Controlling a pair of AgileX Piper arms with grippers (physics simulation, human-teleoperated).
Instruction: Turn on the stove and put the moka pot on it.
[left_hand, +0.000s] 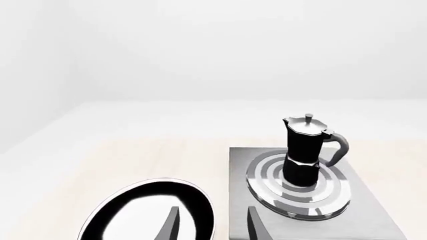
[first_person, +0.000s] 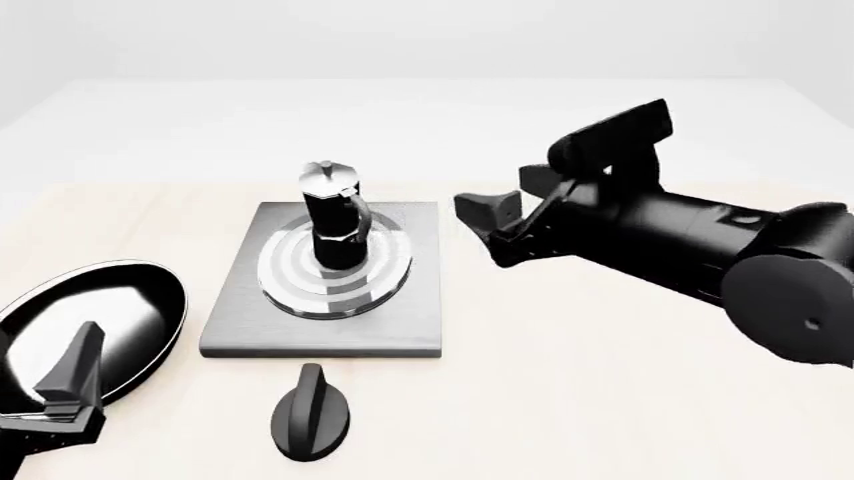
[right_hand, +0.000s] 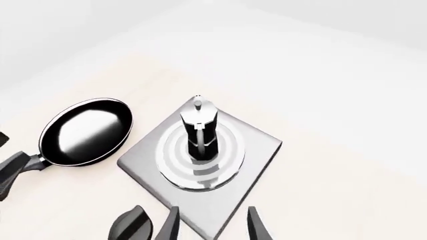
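Front view, placing step apparently done: moka pot (first_person: 332, 214) upright on stove (first_person: 328, 283) rings, just left of released, empty right gripper (first_person: 497, 228); left gripper (first_person: 60, 395) spread, empty, beside frying pan (first_person: 83, 325), nothing inside; knob (first_person: 311, 411) on counter (first_person: 587, 370), setting unreadable, likely next check

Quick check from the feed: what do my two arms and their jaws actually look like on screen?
Both are matte black all over. The right arm is a thick rounded tube with a round joint housing and blocky wrist parts. Each gripper, left gripper and right gripper, ends in thin, tapered, wedge-shaped jaws. No cables, markings or labels show.
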